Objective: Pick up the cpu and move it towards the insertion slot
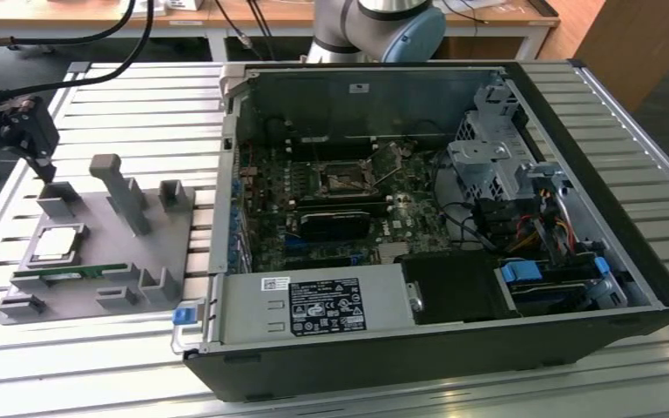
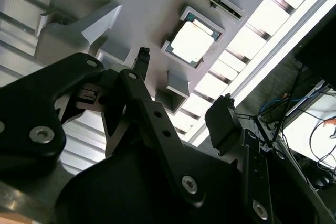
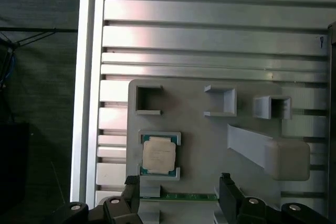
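Gripper (image 1: 39,164) hangs above the far end of the grey fixture plate (image 1: 102,248), at the exterior view's left. Fingers spread, nothing held. Cpu (image 1: 56,245) sits flat in its cradle on the plate, silver top up, untouched (green memory stick (image 1: 67,273) lies just beside it). In the first wrist view the cpu (image 3: 159,156) seems to lie roughly between the two fingertips (image 3: 132,181), below them. Insertion slot (image 1: 344,180) is on the board inside the open computer case (image 1: 428,366), well apart from the gripper.
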`<state>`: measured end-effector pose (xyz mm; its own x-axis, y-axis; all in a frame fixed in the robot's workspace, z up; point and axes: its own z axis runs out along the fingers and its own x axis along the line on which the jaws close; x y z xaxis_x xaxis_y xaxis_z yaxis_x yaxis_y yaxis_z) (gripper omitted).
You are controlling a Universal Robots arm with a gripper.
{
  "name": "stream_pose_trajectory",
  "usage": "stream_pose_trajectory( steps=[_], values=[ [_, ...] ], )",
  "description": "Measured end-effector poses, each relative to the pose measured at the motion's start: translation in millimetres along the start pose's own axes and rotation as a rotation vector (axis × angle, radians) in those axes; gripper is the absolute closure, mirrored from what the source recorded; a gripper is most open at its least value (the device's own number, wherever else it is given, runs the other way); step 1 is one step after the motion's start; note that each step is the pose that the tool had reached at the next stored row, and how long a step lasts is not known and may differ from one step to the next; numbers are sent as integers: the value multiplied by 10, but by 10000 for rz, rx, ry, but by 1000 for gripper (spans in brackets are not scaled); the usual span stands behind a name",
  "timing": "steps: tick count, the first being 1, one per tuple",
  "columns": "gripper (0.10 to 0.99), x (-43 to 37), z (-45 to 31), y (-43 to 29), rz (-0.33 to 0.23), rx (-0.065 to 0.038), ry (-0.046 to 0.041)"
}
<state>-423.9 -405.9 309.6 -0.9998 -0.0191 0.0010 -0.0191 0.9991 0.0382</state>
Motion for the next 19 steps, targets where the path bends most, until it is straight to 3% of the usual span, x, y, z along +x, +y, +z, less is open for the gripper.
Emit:
stream_pose_trajectory(
  steps=[19],
  values=[
    [380, 0, 56, -3, 0, -1, -1]
  ],
)
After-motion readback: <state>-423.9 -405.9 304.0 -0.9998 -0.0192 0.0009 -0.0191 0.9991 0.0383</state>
